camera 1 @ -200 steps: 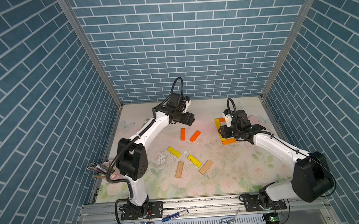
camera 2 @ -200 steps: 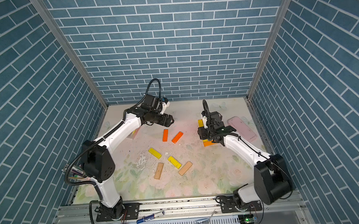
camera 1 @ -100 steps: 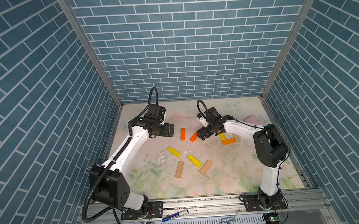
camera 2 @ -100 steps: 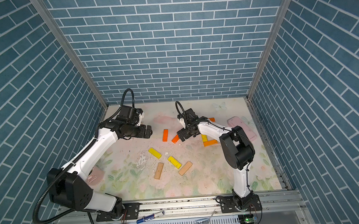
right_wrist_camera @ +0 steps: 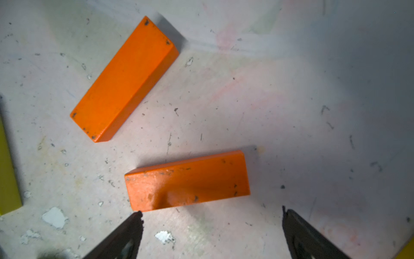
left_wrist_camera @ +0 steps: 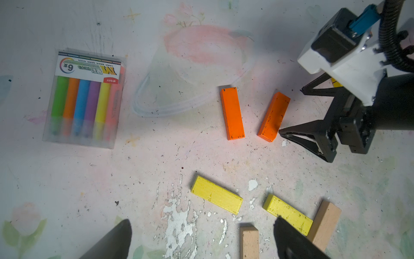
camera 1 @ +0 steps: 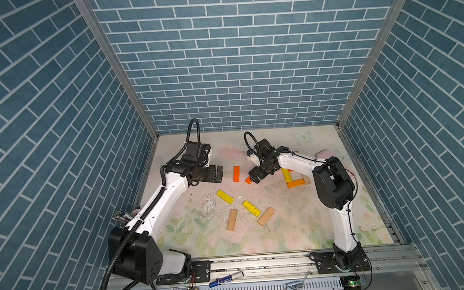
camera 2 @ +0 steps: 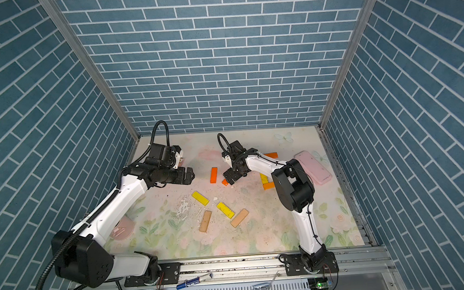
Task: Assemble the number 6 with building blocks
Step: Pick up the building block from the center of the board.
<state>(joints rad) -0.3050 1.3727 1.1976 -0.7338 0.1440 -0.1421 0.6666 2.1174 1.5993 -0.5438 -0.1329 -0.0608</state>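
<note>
Two orange building blocks lie mid-table, one straight (camera 1: 236, 173) and one tilted (right_wrist_camera: 188, 181). My right gripper (right_wrist_camera: 211, 212) hangs open just short of the tilted block (left_wrist_camera: 273, 116), nothing between its fingers. My left gripper (camera 1: 219, 174) is open and empty, left of the straight block (left_wrist_camera: 232, 113). Nearer the front lie two yellow blocks (camera 1: 224, 197) (camera 1: 251, 208) and two tan ones (camera 1: 232, 219) (camera 1: 266, 216). To the right, a yellow block (camera 1: 287, 174), an orange block (camera 1: 294, 184) and a tan block (camera 1: 306, 179) lie joined, partly hidden by my right arm.
A clear pack of coloured sticks (left_wrist_camera: 85, 98) and a pink pot of pens are on the far left part of the mat. A pink case (camera 2: 312, 167) sits by the right wall. White flakes (camera 1: 209, 206) mark a worn patch of the mat.
My right gripper has left the joined blocks at the right, moved left to the tilted orange block and opened wide. My left gripper has drawn back to the left and opened fully.
</note>
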